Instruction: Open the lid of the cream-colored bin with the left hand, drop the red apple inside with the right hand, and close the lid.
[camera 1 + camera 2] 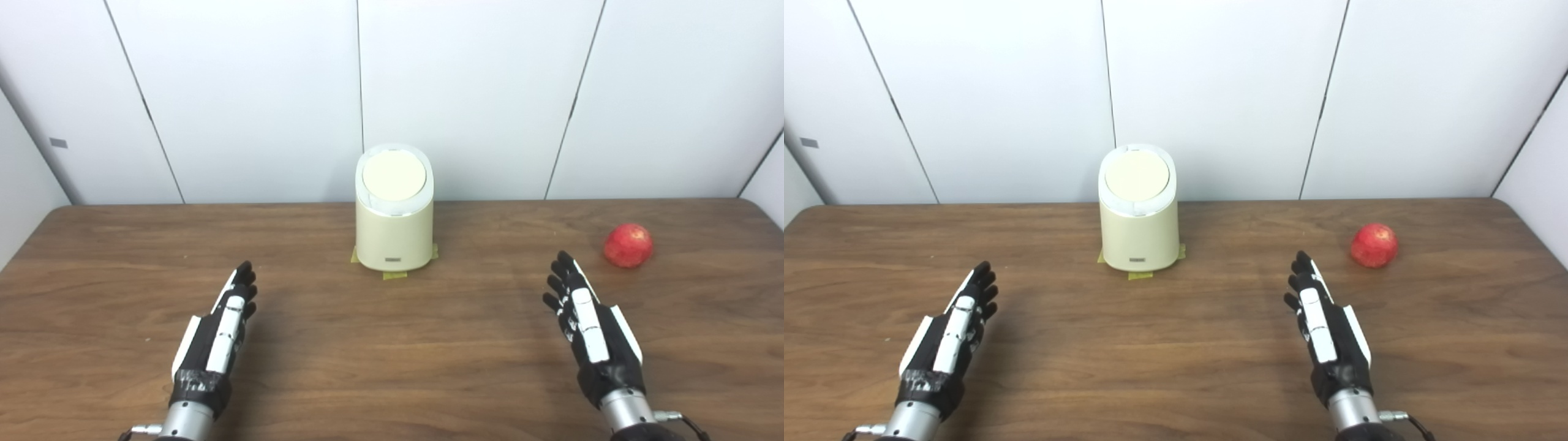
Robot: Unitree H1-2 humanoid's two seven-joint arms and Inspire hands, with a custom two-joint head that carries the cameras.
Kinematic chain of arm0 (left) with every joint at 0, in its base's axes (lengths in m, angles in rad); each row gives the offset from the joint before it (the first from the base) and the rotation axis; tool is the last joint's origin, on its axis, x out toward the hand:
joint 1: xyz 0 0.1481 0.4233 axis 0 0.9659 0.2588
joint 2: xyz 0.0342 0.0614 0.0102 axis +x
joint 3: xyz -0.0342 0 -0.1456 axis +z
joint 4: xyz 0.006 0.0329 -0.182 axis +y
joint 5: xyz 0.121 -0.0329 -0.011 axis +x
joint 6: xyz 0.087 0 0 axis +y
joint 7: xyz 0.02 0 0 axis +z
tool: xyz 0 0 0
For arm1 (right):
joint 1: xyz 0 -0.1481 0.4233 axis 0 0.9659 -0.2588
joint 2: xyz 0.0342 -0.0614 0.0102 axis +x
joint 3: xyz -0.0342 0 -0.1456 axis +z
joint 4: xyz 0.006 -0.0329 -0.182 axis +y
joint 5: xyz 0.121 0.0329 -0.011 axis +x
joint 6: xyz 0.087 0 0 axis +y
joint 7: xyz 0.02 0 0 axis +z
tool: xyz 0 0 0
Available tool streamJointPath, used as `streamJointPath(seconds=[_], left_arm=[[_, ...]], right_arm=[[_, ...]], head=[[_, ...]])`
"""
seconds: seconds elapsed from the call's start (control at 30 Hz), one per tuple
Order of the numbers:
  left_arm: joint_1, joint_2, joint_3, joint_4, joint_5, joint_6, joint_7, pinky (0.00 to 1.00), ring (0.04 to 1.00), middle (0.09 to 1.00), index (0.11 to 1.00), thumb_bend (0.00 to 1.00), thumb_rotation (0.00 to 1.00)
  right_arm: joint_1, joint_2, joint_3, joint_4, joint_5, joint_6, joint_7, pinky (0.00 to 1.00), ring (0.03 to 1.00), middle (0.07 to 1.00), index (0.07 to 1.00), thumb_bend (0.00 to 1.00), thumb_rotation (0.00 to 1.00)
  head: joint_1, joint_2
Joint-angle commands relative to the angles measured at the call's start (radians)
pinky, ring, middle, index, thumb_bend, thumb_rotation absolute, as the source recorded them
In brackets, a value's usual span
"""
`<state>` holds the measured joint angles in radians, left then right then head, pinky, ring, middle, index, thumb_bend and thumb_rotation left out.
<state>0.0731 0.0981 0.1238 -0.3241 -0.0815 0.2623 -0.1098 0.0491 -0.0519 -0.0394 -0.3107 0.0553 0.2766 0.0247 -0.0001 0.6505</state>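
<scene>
The closed cream-colored plastic bin (394, 211) was seen at frame centre — up and right of the empty, open left hand (215, 334); the open right hand (591, 324) lay equally distant.

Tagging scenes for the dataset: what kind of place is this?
Likely a lab test station, not a home: plain white wall panels, a bare wooden table, and the cream-colored bin set on tape markers.

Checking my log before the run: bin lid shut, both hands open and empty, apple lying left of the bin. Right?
One thing is wrong: the apple lies right of the bin, near the right hand, as the left eye view shows. The rest holds: the lid is shut, and the right hand and left hand are open and empty.
</scene>
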Motion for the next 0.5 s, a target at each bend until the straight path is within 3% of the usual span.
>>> streamJointPath(seconds=[0.0,0.33,0.47], left_arm=[[0.015,0.004,-0.003,-0.024,-0.004,-0.023,0.009,1.0,1.0,1.0,1.0,0.35,0.93],[0.035,0.008,-0.019,0.002,0.024,-0.081,0.006,1.0,1.0,1.0,1.0,0.39,0.9],[0.026,0.011,-0.023,0.011,0.04,-0.094,0.006,1.0,1.0,1.0,1.0,0.46,0.88]], right_arm=[[-0.019,0.003,0.004,-0.043,-0.009,-0.007,-0.004,0.93,0.965,0.973,0.977,0.54,0.91],[-0.003,0.0,-0.003,-0.001,0.019,-0.057,0.008,0.94,0.959,0.977,0.988,0.52,0.91],[0.008,0.007,-0.007,0.005,0.037,-0.069,0.01,0.95,0.962,0.971,0.986,0.51,0.92]], head=[[0.008,-0.006],[0.034,-0.092],[0.033,-0.114]])
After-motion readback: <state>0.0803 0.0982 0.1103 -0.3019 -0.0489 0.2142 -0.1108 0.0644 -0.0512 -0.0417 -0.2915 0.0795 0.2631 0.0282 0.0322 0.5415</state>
